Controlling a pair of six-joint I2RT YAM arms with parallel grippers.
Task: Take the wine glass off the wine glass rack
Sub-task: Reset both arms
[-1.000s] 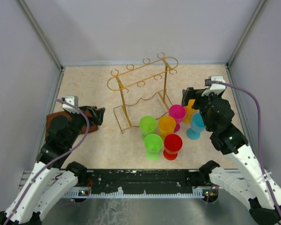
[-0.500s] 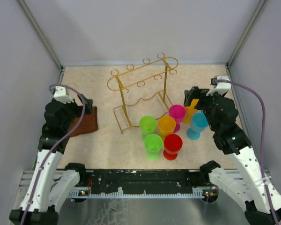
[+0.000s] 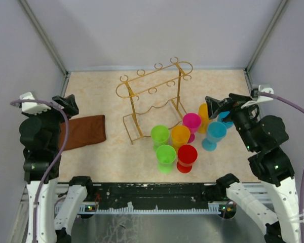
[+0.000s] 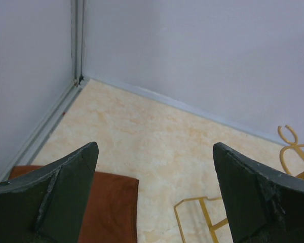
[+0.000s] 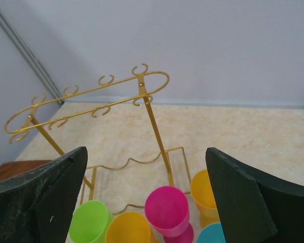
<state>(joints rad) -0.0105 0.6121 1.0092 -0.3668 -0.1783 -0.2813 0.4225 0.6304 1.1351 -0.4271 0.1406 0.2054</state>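
Note:
The gold wire wine glass rack [image 3: 179, 91] stands at the back middle of the table, and its rails carry nothing. Several coloured plastic wine glasses stand upright in front of it, among them pink [image 3: 191, 122], blue [image 3: 214, 132] and red [image 3: 187, 154]. My left gripper [image 3: 66, 105] hovers open over the far left, above a brown cloth [image 3: 83, 131]. My right gripper [image 3: 215, 105] hangs open just right of the glasses. The right wrist view looks past the open right gripper [image 5: 146, 150] at the rack [image 5: 151, 116] and the pink glass [image 5: 166, 207]. The left gripper [image 4: 154, 147] holds nothing.
The brown cloth [image 4: 91, 202] lies flat by the left wall. Grey walls close the table on the left, back and right. A corner of the rack's base frame [image 4: 202, 217] shows in the left wrist view.
The left arm has risen higher above the brown cloth and drawn back to the left wall. The right arm has risen beside the glasses. Both grippers stayed open.

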